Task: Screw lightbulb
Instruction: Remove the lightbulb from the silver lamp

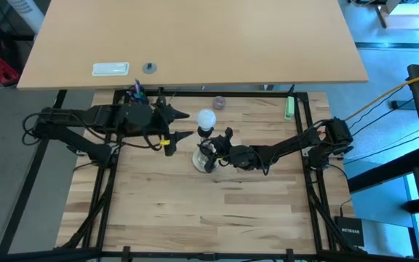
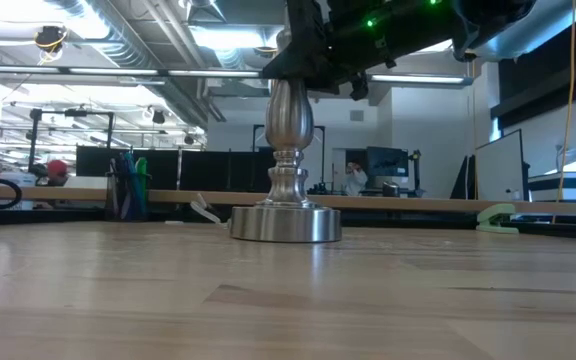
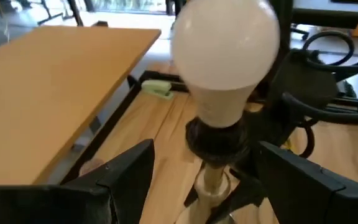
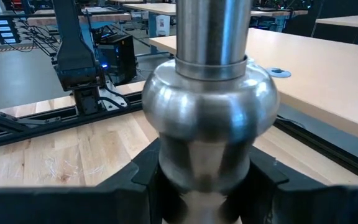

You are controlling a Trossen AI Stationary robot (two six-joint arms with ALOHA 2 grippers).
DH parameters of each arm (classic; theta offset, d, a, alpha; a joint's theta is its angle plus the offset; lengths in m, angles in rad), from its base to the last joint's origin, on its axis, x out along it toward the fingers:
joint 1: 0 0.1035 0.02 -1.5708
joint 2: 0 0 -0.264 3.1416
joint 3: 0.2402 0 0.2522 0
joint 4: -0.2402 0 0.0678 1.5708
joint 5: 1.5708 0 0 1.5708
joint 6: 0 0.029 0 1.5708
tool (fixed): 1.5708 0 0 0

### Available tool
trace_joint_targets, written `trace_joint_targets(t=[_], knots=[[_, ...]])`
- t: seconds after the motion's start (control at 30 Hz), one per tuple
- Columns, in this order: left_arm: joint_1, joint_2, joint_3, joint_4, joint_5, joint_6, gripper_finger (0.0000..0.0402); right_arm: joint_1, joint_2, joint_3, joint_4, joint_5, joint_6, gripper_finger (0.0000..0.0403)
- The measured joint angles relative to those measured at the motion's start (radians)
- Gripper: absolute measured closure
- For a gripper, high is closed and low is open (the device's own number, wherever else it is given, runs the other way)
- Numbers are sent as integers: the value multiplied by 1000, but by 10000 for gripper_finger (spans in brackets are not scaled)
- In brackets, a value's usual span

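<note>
The white frosted lightbulb (image 1: 206, 118) (image 3: 225, 50) sits with its base in the dark socket (image 3: 219, 134) on top of the silvery round-based stand (image 2: 286, 190), which stands on the wooden table. My left gripper (image 1: 184, 125) (image 3: 205, 149) is open on the bulb's left. Its fingers are still short of the bulb and socket. My right gripper (image 1: 213, 149) (image 4: 204, 180) is shut on the stand's stem. In the low view a dark arm hides the socket and bulb. My right gripper pinches the stand's silvery stem (image 4: 204, 174) between its two fingers, just under a rounded swell (image 4: 207, 106). The fingers come level from the table's right side and lie across the stem. The stand is upright, with its round base (image 2: 286, 222) on the table.
A green object (image 1: 289, 108) lies at the far right of the wooden table, and a small greyish knob (image 1: 219, 102) lies near the far edge. A lighter tabletop (image 1: 195, 44) beyond it holds a white block (image 1: 111, 69). A black frame (image 1: 308, 131) borders the table.
</note>
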Motion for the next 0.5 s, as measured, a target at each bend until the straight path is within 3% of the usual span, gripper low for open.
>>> trace_joint_targets(t=[0.1,0.3,0.5], knots=[[23,-2,0,-18,36,-21,136,0,0,0,0,0,0,265],[96,-4,29,43,283,-7,136,0,0,0,0,0,0,265],[117,-9,97,42,303,125,136,0,0,0,0,-1,0,265]])
